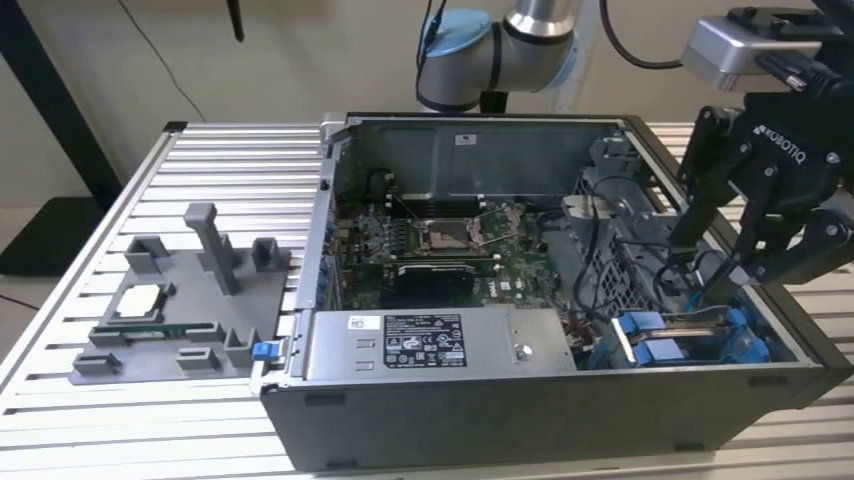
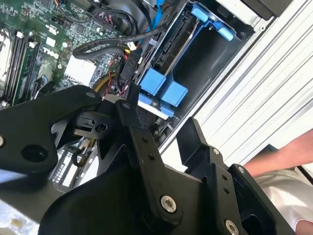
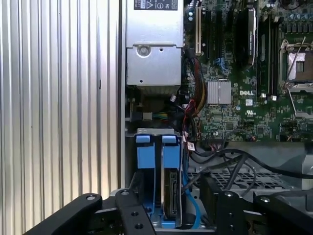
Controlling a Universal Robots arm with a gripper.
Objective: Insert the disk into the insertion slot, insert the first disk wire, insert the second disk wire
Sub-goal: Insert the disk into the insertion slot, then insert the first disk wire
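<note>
The disk [image 3: 170, 196] stands on edge in the insertion slot at the case's front corner, on the exterior view's right. Its blue carrier tabs [image 3: 171, 152] sit beside a second blue tab [image 3: 145, 151]. In the exterior view the disk [image 1: 687, 322] shows as a silver edge between blue parts. My gripper [image 3: 176, 208] [image 1: 714, 265] hangs just above the bay, open, with one finger on each side of the disk and nothing held. A blue wire [image 3: 191, 208] runs beside the disk. A black wire with a connector [image 2: 130, 68] lies next to the bay, close to a fingertip [image 2: 126, 98].
A grey power supply box [image 1: 427, 345] lies next to the bay, and the motherboard [image 1: 441, 240] is behind it. Loose black cables [image 3: 234, 164] cross the case floor. A grey fixture [image 1: 187, 300] with parts stands on the ribbed table. A person's hand [image 2: 283, 159] is beside the case.
</note>
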